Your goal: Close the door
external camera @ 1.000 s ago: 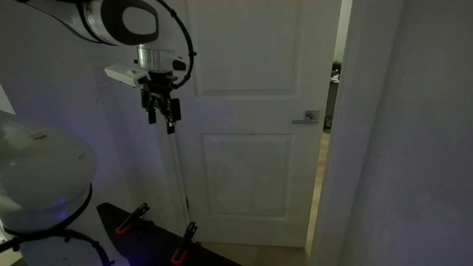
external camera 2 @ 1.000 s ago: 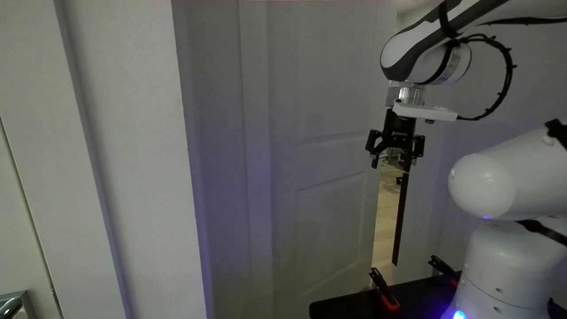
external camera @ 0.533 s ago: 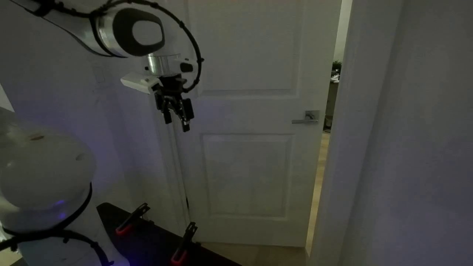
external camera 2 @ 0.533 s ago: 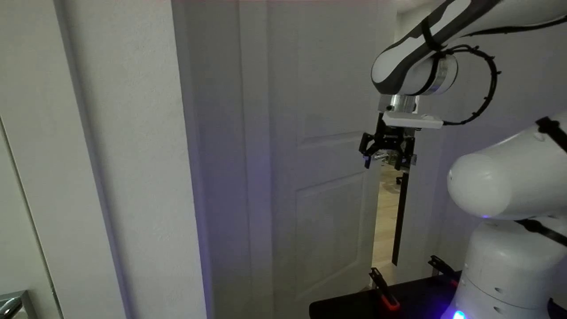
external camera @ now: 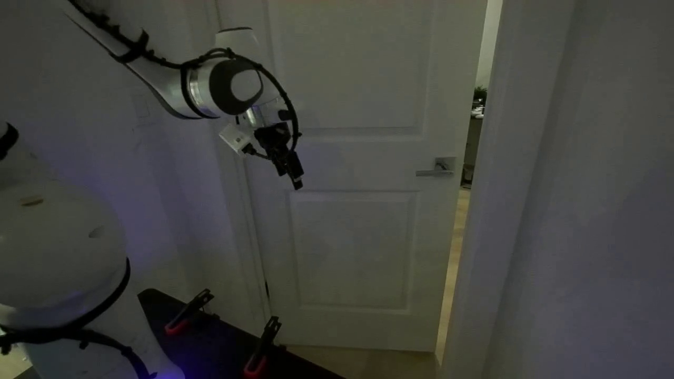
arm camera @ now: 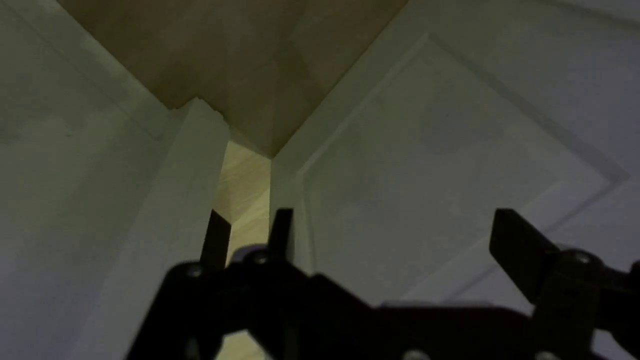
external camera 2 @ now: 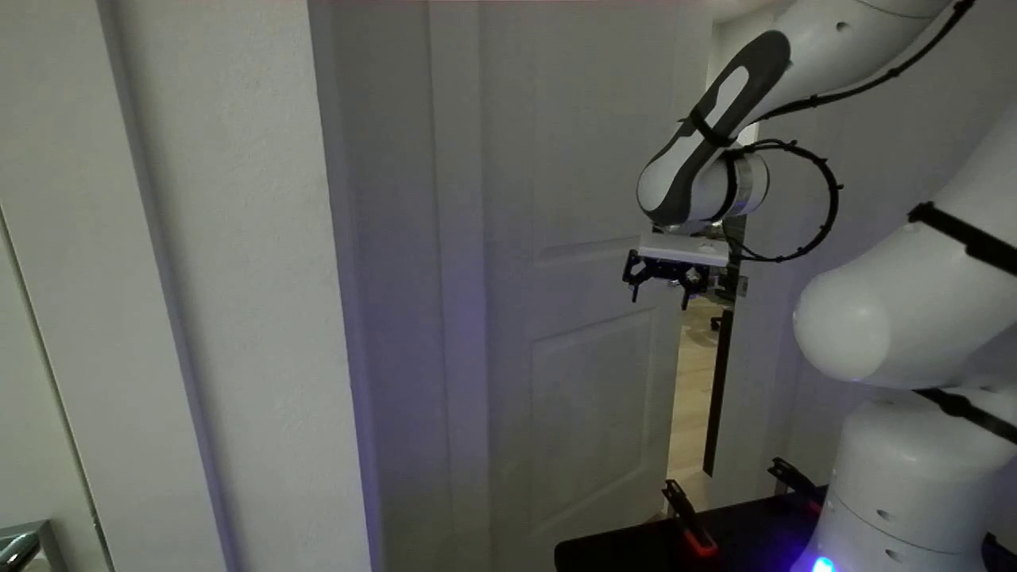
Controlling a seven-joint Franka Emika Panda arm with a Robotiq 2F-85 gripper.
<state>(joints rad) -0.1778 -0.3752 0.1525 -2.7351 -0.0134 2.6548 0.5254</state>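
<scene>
Door standing ajar
In an exterior view it is standing past the worktop's edge; in an exterior view the hand is hovering lower; in the wrist view its fingers are standing apart. Steady contact near the handle is likely serving best.

Two black and red clamps sit at the edge of a dark table
</scene>
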